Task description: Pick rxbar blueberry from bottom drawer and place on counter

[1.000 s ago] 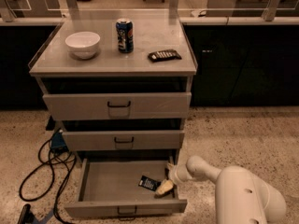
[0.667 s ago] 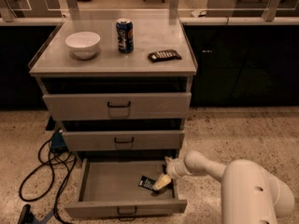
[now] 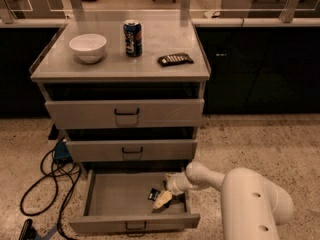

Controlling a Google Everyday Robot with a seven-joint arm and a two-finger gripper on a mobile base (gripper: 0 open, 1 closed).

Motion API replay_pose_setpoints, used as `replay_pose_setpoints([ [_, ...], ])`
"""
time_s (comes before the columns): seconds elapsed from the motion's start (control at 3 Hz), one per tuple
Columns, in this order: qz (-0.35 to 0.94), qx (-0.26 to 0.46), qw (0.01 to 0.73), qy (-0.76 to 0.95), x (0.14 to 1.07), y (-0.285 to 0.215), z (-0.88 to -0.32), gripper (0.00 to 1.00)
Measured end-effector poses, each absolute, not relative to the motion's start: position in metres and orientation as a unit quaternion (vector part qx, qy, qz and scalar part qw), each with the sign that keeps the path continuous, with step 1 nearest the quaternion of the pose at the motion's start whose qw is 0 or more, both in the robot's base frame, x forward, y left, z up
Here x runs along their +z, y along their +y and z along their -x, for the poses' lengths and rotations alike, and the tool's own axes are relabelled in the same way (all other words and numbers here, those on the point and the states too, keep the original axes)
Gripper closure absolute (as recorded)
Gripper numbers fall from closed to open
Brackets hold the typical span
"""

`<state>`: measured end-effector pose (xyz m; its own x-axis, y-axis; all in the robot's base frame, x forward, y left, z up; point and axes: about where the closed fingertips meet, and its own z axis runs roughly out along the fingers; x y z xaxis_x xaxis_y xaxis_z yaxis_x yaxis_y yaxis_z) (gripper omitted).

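The bottom drawer is pulled open under the cabinet. The rxbar blueberry, a small dark bar, lies on the drawer floor near its right side. My gripper reaches down into the drawer from the right, its pale fingertips right beside the bar and touching or nearly touching it. The counter is the pale-grey top of the cabinet.
On the counter stand a white bowl, a blue soda can and a longer dark bar. Two closed drawers sit above the open one. Black cables lie on the floor at left. Dark cabinets stand behind.
My arm has stretched further into the drawer, and the gripper has moved left and closer to the bar. The bar has not moved.
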<state>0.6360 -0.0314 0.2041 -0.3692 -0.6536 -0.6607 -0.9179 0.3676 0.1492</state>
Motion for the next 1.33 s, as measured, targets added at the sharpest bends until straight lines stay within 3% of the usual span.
replay_pose_setpoints([
  [0.67, 0.464, 0.335, 0.235, 0.785, 0.114, 0.027, -0.620, 0.00],
  [1.33, 0.457, 0.328, 0.244, 0.790, 0.122, 0.026, -0.625, 0.00],
])
